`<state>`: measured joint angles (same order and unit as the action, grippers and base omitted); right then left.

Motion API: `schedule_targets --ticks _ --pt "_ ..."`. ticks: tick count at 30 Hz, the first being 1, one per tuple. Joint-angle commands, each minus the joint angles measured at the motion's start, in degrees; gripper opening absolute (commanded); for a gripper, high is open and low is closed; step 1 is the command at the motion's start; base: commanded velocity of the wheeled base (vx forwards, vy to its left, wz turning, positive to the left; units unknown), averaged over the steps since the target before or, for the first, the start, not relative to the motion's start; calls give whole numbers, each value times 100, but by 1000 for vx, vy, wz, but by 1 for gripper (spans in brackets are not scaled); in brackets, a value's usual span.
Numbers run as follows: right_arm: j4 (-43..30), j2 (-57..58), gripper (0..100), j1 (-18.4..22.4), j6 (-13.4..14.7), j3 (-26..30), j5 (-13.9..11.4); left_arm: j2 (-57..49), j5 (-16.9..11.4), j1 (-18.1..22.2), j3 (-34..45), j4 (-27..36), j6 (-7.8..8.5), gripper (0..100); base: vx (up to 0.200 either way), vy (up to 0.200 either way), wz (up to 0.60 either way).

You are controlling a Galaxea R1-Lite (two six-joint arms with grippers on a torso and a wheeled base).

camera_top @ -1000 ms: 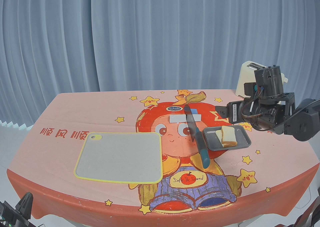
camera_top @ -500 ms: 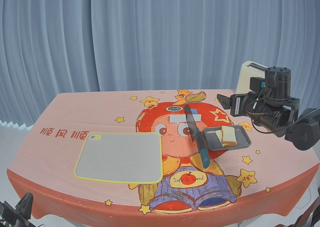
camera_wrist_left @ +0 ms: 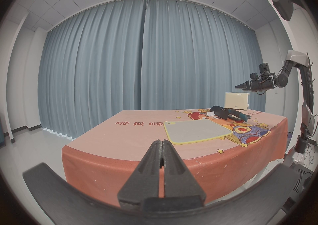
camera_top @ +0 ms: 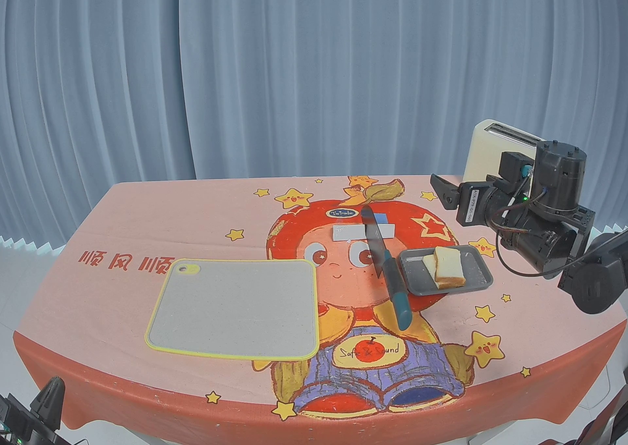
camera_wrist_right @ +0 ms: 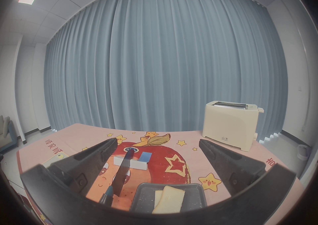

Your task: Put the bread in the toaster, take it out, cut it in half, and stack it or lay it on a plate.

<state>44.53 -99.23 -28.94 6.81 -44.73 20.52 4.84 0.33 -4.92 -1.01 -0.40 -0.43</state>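
Open and empty, the right claw (camera_top: 439,188) hangs at frame right; bread (camera_top: 449,266) lies on a tray (camera_top: 479,277) lower in frame. The left claw (camera_wrist_left: 162,149) is closed.

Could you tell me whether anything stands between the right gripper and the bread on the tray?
Nothing visible does. The open right gripper hangs above the table near the tray, and the bread lies uncovered on it. The knife lies beside the tray, off that path.
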Motion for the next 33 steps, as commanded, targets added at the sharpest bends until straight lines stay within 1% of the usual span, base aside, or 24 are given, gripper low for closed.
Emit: schedule_targets --ticks 1,2,3,5,8,11,13,14,15,17,19,20,21,23,28,29,33 --pt "240 27 100 38 -75 289 -83 8 2 0 101 -4 -1 0 0 0 0" --pt "363 27 100 46 -84 377 -136 8 2 0 101 -4 -1 0 0 0 0" --pt "363 27 100 46 -84 377 -136 8 2 0 101 -4 -1 0 0 0 0" --pt "803 79 100 64 -119 623 -373 8 2 0 101 -4 -1 0 0 0 0" --pt "1225 123 100 152 -216 816 -619 8 2 0 101 -4 -1 0 0 0 0" --pt "1602 229 100 249 -268 1001 -681 8 2 0 101 -4 -1 0 0 0 0" --pt "1602 229 100 249 -268 1001 -681 8 2 0 101 -4 -1 0 0 0 0" --pt "1752 369 100 372 -251 1150 -681 8 2 0 101 5 -1 0 0 0 0" --pt "1761 405 100 389 -242 1186 -681 8 2 0 101 -4 -1 0 0 0 0" --pt "1831 677 100 495 -189 1572 -742 8 -7 0 101 -4 8 0 0 0 0" --pt "1805 879 100 556 -198 1713 -1129 8 -7 0 101 -4 -1 0 0 0 0" --pt "1805 923 100 565 -233 1766 -1269 8 -7 0 101 5 -1 0 0 0 0" --pt "1805 941 100 556 -260 1801 -1349 8 -7 0 101 -4 -1 0 0 0 0" --pt "1857 941 100 512 -268 1845 -1322 8 2 0 101 -4 -1 0 0 0 0" --pt "1875 941 100 583 -277 1792 -1331 8 -7 0 101 -4 -1 0 0 0 0" --pt "1875 932 100 688 -277 1792 -1384 8 -7 0 101 -4 -1 0 0 0 0" --pt "1875 941 100 723 -277 1810 -1410 8 -7 0 101 -4 -1 0 0 0 0"
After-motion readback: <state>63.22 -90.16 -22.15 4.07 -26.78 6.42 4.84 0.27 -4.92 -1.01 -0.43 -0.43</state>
